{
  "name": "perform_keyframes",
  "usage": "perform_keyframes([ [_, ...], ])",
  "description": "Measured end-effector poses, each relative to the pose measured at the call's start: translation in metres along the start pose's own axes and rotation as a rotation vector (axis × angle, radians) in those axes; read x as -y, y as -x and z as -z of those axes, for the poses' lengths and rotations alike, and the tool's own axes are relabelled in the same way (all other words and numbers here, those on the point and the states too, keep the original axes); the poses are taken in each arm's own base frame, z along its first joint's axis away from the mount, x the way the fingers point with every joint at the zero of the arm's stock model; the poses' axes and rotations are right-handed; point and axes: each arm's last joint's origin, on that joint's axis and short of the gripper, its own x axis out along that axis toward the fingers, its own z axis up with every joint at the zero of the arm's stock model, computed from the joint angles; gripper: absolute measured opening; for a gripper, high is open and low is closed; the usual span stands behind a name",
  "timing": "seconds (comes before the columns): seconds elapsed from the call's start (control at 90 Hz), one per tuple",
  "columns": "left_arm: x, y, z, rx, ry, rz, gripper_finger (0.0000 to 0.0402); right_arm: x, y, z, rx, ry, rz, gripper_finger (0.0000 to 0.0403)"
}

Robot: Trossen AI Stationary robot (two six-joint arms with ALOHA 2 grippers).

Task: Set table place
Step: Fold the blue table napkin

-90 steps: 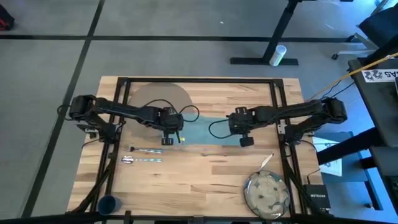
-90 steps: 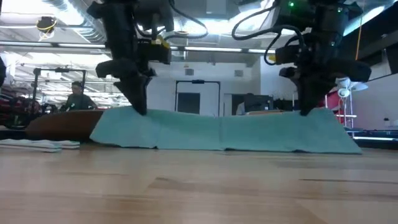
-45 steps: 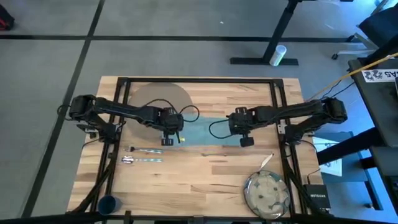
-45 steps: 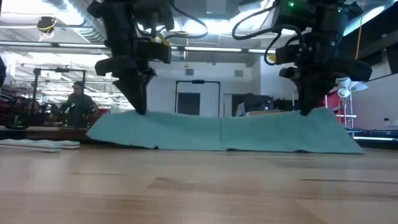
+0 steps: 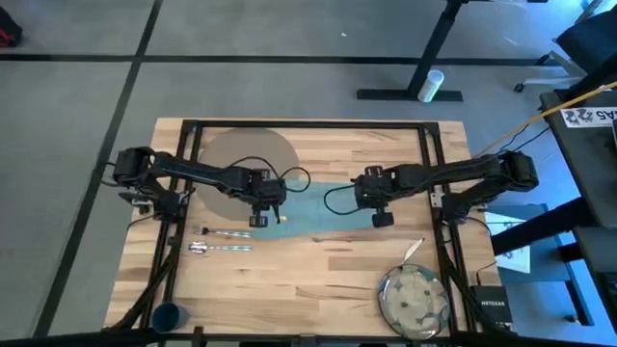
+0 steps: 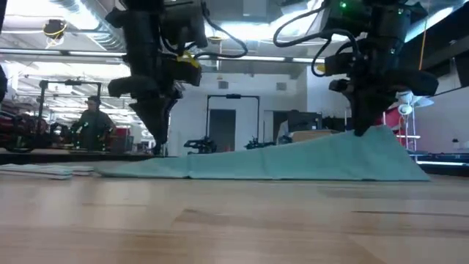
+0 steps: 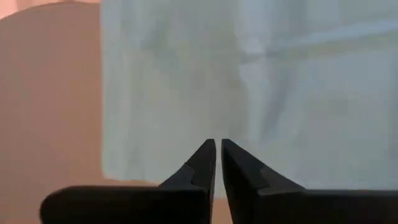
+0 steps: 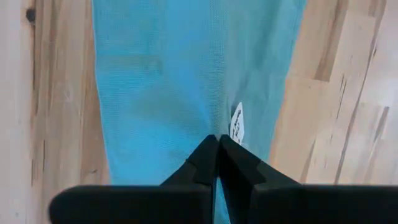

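The teal napkin (image 5: 323,204) lies mid-table, its 9 o'clock end lapping the round placemat (image 5: 246,159). It is light, limp cloth — best pinched at corners. The right gripper (image 6: 360,130) is closed on its raised edge; the left gripper (image 6: 157,147) is nearly closed, seemingly empty. The butcher-block table (image 5: 318,280) looks smooth — a workshop lies beyond.

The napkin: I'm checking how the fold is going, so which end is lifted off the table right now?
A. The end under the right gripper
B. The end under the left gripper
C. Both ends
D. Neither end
A. In the low view the teal napkin rises to a peak at the right gripper, which is shut on it, while it lies flat under the left gripper.
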Motion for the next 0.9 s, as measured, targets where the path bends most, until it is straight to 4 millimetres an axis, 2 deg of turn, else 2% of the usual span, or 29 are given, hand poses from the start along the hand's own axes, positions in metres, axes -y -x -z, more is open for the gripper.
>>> perform_keyframes([
  [0.144, 0.004, 0.001, -0.002, 0.026, 0.018, 0.076, 0.0054, 0.0, 0.0, 0.0, 0.0, 0.005, 0.0, 0.0],
  [0.356, -0.001, 0.0, -0.002, 0.02, 0.056, 0.069, 0.0109, 0.0, 0.0, 0.0, 0.0, 0.016, 0.001, 0.0],
  [0.522, -0.003, -0.012, -0.002, -0.016, 0.066, 0.07, 0.0144, 0.0, 0.0, 0.0, 0.0, 0.018, 0.001, 0.0],
  [0.678, -0.001, -0.026, -0.004, -0.034, 0.058, 0.063, 0.0167, 0.0, 0.0, 0.0, -0.001, 0.018, 0.001, 0.0],
  [0.9, -0.006, -0.032, -0.004, -0.045, 0.054, 0.05, 0.0179, 0.0, 0.0, 0.0, -0.001, 0.019, 0.001, 0.0],
])
